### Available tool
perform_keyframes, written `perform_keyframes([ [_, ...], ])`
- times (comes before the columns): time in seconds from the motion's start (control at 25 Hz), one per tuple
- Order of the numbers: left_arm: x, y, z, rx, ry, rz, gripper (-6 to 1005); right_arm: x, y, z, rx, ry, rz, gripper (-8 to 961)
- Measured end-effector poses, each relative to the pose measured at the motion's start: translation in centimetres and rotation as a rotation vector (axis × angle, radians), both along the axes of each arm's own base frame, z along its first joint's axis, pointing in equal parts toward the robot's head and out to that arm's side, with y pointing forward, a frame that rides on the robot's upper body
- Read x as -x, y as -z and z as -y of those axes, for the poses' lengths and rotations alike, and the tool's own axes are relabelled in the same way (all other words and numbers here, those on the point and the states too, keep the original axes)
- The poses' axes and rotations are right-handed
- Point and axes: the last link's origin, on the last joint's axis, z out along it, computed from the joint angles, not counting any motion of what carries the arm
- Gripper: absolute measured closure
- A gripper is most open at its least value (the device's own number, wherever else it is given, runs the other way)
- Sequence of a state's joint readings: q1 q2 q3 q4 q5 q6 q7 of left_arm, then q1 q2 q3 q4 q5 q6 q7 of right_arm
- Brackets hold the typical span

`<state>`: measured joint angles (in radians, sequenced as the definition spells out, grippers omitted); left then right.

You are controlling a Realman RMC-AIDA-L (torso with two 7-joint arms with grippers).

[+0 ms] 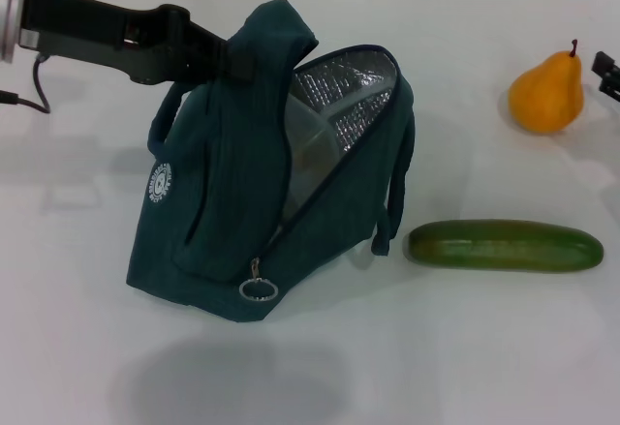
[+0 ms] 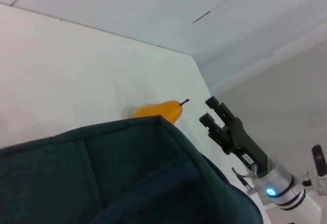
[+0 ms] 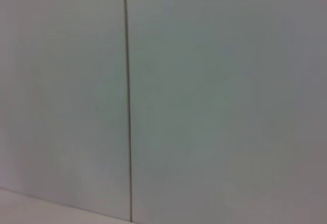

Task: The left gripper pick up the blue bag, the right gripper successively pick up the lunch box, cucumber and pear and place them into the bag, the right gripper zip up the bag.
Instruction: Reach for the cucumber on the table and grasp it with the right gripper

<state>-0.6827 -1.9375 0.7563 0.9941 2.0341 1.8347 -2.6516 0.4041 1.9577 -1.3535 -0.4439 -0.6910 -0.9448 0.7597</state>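
Left gripper: our left gripper (image 1: 235, 57) reaches in from the left and pinches the top of the blue bag. Its fingers are closed on the cloth and hold that side up.
Blue bag: the blue bag (image 1: 232, 202) stands on the white table (image 1: 97, 348), a bit left of the middle. Its mouth is open and faces right. We see the shiny silver lining (image 1: 349, 96) inside. A round metal ring (image 1: 259, 289) hangs low on the front, and a small white round logo (image 1: 160, 182) sits on the left side.
Lunch box: something pale and see-through shows inside the open bag (image 1: 312, 149). We think it is the lunch box, but we cannot be sure.
Cucumber: the cucumber (image 1: 504, 245) lies flat on the table, just right of the bag and not touching it.
Pear: the pear (image 1: 548, 92) stands further back on the right, stem up, well apart from the cucumber.
Right gripper: our right gripper (image 2: 210, 110) is out by the right edge, near the pear and holding nothing. Its two fingers stand wide apart.
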Motion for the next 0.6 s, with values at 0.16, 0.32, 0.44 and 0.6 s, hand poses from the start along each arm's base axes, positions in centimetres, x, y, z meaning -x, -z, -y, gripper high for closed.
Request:
perform_keyframes([
  [0.16, 0.0, 0.0, 0.0, 0.0, 0.0, 0.0, 956, 0.8, 0.6, -1.0, -0.002, -0.007, 0.043, 155],
  [0.32, 0.0, 0.0, 0.0, 0.0, 0.001, 0.0, 956, 1.8, 1.2, -2.1, 0.001, -0.007, 0.057, 172],
  [0.44, 0.0, 0.0, 0.0, 0.0, 0.001, -0.001, 955, 2.5, 1.8, -2.7, 0.007, -0.008, 0.055, 190],
  [0.6, -0.1, -0.1, -0.1, -0.001, 0.001, -0.001, 955, 2.8, 2.2, -2.7, 0.013, -0.009, 0.05, 213],
])
